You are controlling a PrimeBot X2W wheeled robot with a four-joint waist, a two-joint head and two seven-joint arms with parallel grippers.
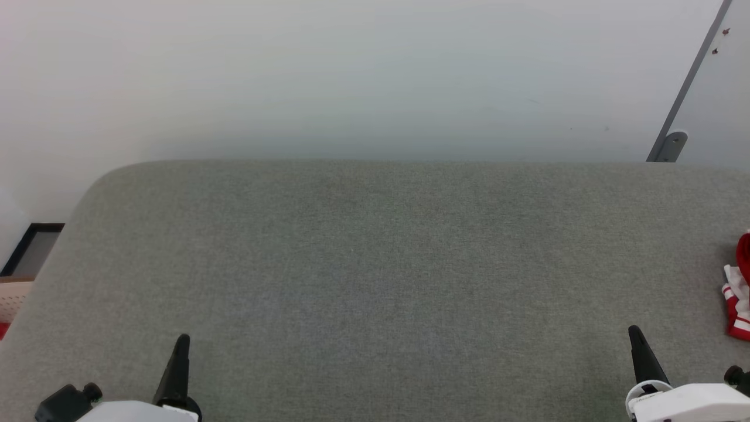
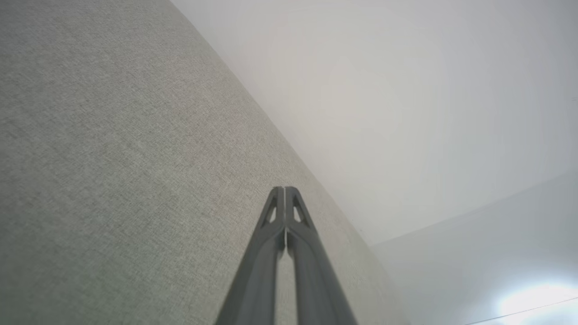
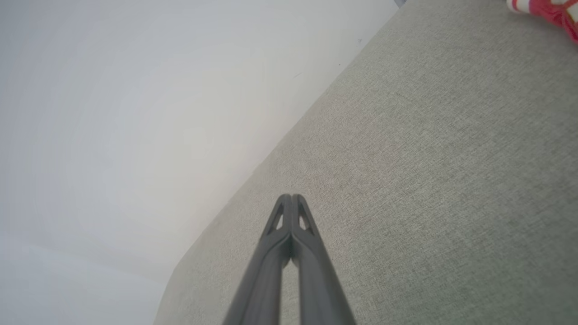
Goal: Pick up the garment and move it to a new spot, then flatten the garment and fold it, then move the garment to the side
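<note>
1. L arm: left gripper [image 1: 183,339] sits at lower left of head view. Fingers [image 2: 264,253] are pressed together tip to tip w/ nothing between them; left wrist view shows them meeting along a thin seam.
2. R arm: right gripper [image 1: 634,329] sits at lower right of head view. It is also closed tight and empty; in right wrist view its tips touch [image 3: 291,196].
3. Both grippers are over the grey fabric surface [image 1: 375,264], pointing twd its far edge. The tips don't touch the fabric.
4. Garment [image 1: 739,299]: red w/ white-and-red striped trim, bunched up on the surface at the far right edge of head view and cut off by the frame. It lies right of the right gripper and a bit beyond it, clearly apart. Right wrist view has a red-and-white bit of it in the top right corner [image 3: 548,8].
5. The surface has a rounded far-left corner, w/ a pale wall [image 1: 351,76] behind it.
6. Left edge of head view: a beige lattice basket [image 1: 13,296] is partly in frame beside the surface. A scrap of red cloth [image 1: 2,329] is just below it and a dark frame [image 1: 32,246] above.
7. Top right: a slanted grey bar [image 1: 691,76] runs down the wall to the surface's far edge.
</note>
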